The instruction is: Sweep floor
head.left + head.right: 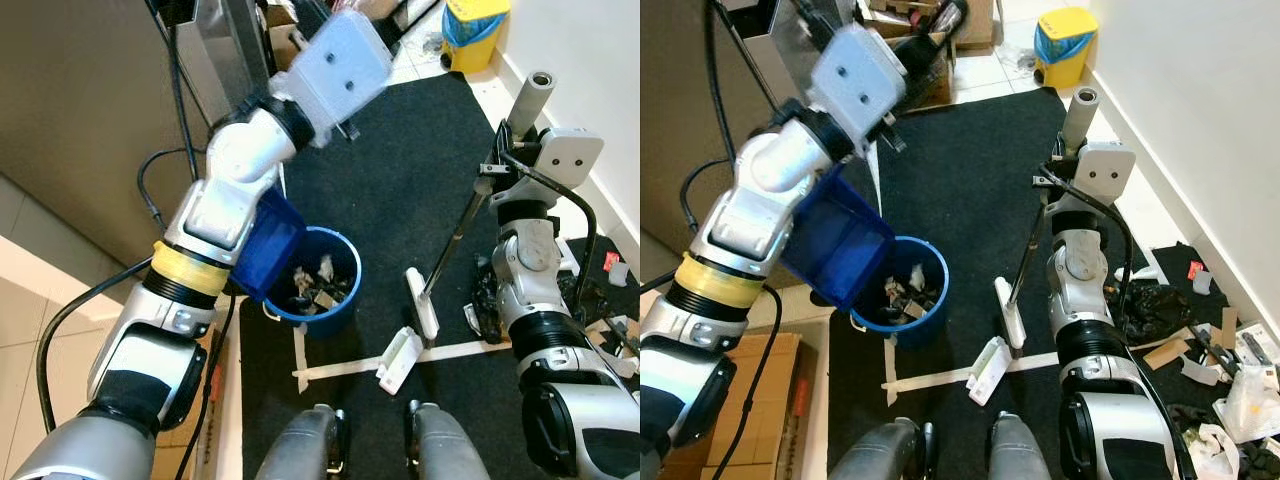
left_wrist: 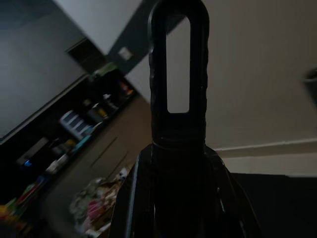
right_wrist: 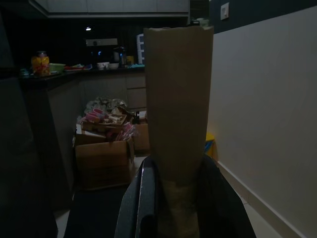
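Note:
A blue dustpan [image 1: 268, 245] hangs tipped over a blue bucket [image 1: 345, 300] that holds scraps of rubbish. My left gripper [image 2: 178, 173] is raised above it, shut on the dustpan's black looped handle [image 2: 177, 74]. My right gripper [image 1: 520, 150] is shut on the broom's thick grey handle [image 1: 537, 92], which also stands between the fingers [image 3: 146, 198] in the right wrist view. The broom's thin rod slants down to its white head [image 1: 422, 305] on the black mat [image 1: 400, 180], just right of the bucket.
A white block [image 1: 398, 360] and white tape strips lie on the mat before my feet. Loose rubbish [image 1: 1230, 390] litters the floor by the right wall. A yellow bin [image 1: 472, 30] stands far ahead. Cardboard boxes [image 1: 740, 400] sit at my left.

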`<state>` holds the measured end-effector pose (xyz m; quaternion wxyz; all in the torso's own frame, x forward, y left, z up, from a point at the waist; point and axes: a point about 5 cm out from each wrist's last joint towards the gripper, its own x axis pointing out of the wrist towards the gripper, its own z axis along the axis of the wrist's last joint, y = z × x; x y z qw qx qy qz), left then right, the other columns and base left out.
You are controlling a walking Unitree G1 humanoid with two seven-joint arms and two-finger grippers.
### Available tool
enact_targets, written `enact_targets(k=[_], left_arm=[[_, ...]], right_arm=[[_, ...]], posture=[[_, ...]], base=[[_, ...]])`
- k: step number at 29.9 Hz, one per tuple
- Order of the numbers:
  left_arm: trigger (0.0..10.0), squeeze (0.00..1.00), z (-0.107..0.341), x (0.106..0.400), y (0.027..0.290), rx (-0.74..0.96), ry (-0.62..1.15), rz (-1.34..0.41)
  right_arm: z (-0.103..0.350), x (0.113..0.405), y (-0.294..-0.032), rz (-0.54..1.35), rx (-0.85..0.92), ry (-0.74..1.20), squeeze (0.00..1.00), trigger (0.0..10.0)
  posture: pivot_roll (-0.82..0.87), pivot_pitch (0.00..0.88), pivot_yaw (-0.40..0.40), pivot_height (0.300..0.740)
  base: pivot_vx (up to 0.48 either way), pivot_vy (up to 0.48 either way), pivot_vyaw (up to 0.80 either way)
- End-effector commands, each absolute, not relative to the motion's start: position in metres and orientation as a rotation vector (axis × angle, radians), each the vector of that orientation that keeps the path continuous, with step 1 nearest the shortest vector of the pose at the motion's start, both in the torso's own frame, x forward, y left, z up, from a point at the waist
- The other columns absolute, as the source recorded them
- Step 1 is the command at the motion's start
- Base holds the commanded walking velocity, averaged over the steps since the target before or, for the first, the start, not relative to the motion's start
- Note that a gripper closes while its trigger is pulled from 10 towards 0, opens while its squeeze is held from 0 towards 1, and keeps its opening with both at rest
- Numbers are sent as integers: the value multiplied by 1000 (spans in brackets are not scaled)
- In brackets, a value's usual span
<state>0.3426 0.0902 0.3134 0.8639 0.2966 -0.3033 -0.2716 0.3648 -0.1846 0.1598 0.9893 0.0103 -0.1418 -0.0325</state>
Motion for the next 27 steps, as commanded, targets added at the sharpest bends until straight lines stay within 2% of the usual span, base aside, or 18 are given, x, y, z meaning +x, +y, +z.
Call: enact_targets(k=[1,4,6,10,12,14,15,19,27], left_arm=[[10000,0,344,338,106,604,-720,-474],[10000,0,365,338,128,455,-732,-374],[10000,0,368,337,132,428,-733,-357],[10000,0,383,335,162,232,-732,-258],[10000,0,383,334,168,166,-723,-237],[10000,0,383,334,170,143,-718,-230],[10000,0,380,334,176,49,-703,-214],[10000,0,379,329,182,-85,-703,-201],[10000,0,378,320,172,-143,-704,-237]], right_arm=[[169,365,-184,-62,25,-339,0,10000],[169,364,-186,-63,19,-335,0,10000],[169,365,-186,-63,17,-333,0,10000],[168,367,-190,-75,-19,-305,0,10000],[168,368,-193,-91,-38,-294,0,10000],[168,368,-194,-100,-51,-288,0,10000],[163,370,-201,-140,-84,-232,0,10000],[159,370,-210,-190,-94,-193,0,10000],[159,370,-216,-205,-91,-181,0,10000]], posture=[[50,130,110,740],[49,129,105,740],[49,129,104,740],[50,123,92,740],[49,122,88,740],[49,122,88,740],[45,119,83,740],[35,117,78,740],[24,122,72,740]], base=[[0,0,0],[0,0,0],[0,0,0],[0,0,0],[0,0,0],[0,0,0],[0,0,0],[0,0,0],[0,0,0]])
